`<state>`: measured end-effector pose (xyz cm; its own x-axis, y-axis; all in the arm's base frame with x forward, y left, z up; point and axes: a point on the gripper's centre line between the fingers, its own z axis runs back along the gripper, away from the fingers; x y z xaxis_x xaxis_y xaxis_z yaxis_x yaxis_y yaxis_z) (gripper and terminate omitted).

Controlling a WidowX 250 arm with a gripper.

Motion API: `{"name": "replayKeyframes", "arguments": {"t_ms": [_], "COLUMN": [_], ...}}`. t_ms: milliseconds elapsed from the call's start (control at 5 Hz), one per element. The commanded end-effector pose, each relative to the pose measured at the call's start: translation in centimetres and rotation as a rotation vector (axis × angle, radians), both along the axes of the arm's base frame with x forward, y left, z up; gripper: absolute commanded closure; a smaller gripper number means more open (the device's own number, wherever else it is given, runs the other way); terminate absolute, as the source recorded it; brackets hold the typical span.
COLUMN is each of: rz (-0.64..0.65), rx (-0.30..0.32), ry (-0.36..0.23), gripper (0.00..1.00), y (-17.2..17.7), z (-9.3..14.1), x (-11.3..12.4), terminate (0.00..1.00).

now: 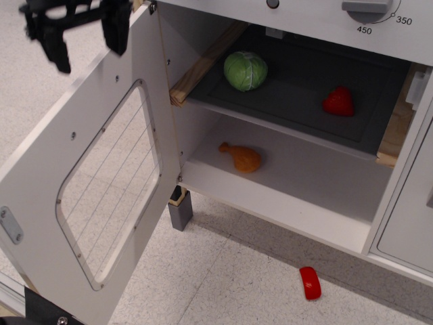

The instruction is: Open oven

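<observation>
The light-grey toy oven (284,203) stands open. Its door (40,176), with a rounded clear window crossed by thin lines, is swung fully out to the left. The dark tray shelf (298,95) holds a green cabbage (245,70) and a red strawberry (339,101). An orange chicken leg (241,157) lies on the oven floor. My black gripper (84,34) is at the top left, above the door's upper edge, with its two fingers (116,34) spread apart and holding nothing. The bar handle is out of view.
A narrower panelled cabinet door (413,223) is at the right edge. A red toy piece (310,282) lies on the speckled floor in front of the oven. The control panel with a temperature knob (369,9) runs along the top.
</observation>
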<state>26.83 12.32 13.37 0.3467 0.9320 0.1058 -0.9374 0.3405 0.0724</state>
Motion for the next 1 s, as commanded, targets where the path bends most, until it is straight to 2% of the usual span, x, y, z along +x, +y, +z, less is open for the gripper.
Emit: {"name": "replayKeyframes", "arguments": {"t_ms": [0,200,400,600,800], "rz": [-0.020,-0.017,-0.046,-0.037,-0.055], "rx": [-0.030,-0.014,0.007,0.021,0.043], "ry": [-0.067,-0.099,-0.149,-0.128,-0.103], "gripper": [0.00,0.00,0.00,0.00,0.00], "y": [-4.1,-5.2,-4.4,-2.5,-0.3], "z": [0.8,-2.3,-5.2,-6.8,-7.7], "x": [1.7,1.3,1.0,0.4,0.2], "terminate": [0.00,0.00,0.00,0.00,1.00]}}
